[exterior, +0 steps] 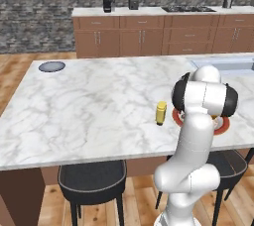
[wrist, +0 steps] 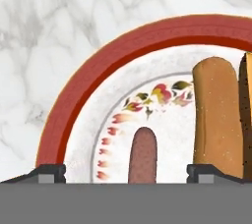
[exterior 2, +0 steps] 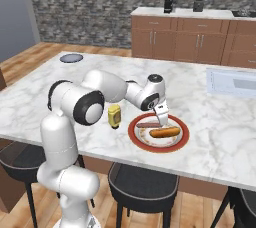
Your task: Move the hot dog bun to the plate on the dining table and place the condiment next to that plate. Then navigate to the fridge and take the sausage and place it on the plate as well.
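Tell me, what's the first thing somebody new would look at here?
Probably the plate with its bright red rim, near the front edge of the marble dining table, with the sausage and the orange-tan hot dog bun lying side by side on it. The gripper hangs just above with fingers open, and the yellow condiment stands beside the plate.

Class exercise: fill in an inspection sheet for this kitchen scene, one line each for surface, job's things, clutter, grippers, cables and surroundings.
Surface: dining table, white marble with grey veins.
Job's things: plate holds sausage and hot dog bun lying side by side; condiment upright just beside the plate.
Clutter: grey-blue dish at the far corner.
Grippers: gripper over the plate, fingers spread either side of the sausage, holding nothing.
Cables: nothing seen.
Surroundings: dark stools, wooden cabinets, stone wall.
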Tool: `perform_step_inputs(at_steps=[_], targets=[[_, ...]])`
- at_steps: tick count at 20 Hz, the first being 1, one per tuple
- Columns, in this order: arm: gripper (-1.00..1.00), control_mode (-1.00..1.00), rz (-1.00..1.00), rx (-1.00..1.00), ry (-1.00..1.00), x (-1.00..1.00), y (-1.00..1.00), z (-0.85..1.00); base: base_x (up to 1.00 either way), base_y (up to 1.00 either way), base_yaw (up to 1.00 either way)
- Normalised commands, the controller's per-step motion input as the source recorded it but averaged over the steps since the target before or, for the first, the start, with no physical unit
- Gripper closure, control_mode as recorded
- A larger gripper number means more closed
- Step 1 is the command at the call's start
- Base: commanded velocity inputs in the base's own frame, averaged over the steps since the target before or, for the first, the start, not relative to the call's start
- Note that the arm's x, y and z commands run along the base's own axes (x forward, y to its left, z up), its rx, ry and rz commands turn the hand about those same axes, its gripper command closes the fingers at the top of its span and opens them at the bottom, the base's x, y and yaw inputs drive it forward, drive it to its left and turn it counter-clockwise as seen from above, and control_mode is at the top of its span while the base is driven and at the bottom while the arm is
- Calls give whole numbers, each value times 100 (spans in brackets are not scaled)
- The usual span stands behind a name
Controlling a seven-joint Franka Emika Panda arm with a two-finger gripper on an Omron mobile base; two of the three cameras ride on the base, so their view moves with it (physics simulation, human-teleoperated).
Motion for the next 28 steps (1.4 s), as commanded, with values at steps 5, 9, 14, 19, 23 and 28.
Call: perform_step_inputs(at_steps=[5,9,14,19,23,28], targets=[[-100,-100,0,0,-11,-15,0,74,0,0,0],[-100,-100,0,0,-13,-35,5,84,0,0,0],[-100,-100,1,0,-12,-56,9,79,0,0,0],[-100,-100,1,-2,-21,-73,12,81,0,0,0],[-100,-100,2,-4,-20,-74,19,78,0,0,0],[-100,-100,2,-5,-21,-78,22,78,0,0,0]])
